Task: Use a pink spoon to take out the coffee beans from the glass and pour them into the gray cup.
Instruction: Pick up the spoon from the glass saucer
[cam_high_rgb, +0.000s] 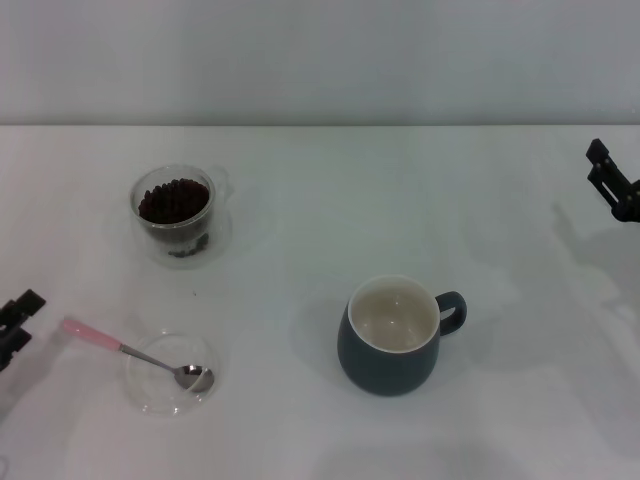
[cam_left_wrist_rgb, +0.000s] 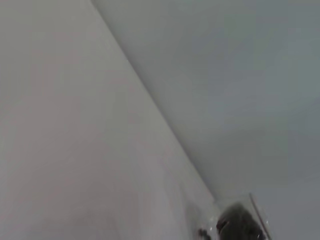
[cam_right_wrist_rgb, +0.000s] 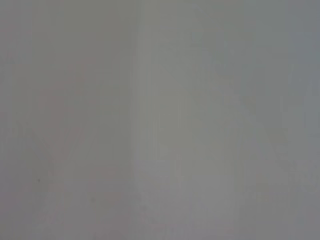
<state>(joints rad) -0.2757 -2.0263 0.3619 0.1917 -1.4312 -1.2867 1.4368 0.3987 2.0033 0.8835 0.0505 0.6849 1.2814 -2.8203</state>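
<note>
From my head camera I use the gray cup (cam_high_rgb: 393, 335) as my marker. It stands upright on the white desk (cam_high_rgb: 330, 200) with its mouth open and nothing inside, so I think it is ready to take what I pour. Its handle points to my right.

The glass (cam_high_rgb: 176, 214) sits up and to the left of the gray cup, well apart from it. The coffee beans (cam_high_rgb: 173, 200) fill it near the top, so no scoop is out yet.

The pink spoon (cam_high_rgb: 135, 354) lies to the left of the gray cup, nearer to me than the glass. Its shiny bowl rests in a flat clear dish (cam_high_rgb: 170, 375) and its pink handle sticks out over the rim, toward my left end effector (cam_high_rgb: 14, 325). I think that makes it easy to pick up.

My left end effector is far left of the gray cup, at the edge, near the handle tip but not touching. My right end effector (cam_high_rgb: 612, 182) is far right of the cup, up high. I cannot tell if either one is released or clenched. Neither holds anything.

My left wrist camera shows mostly bare desk, with the glass and its dark beans (cam_left_wrist_rgb: 239, 225) at one edge. It shows no spoon and no cup.

My right wrist camera shows only plain desk.
</note>
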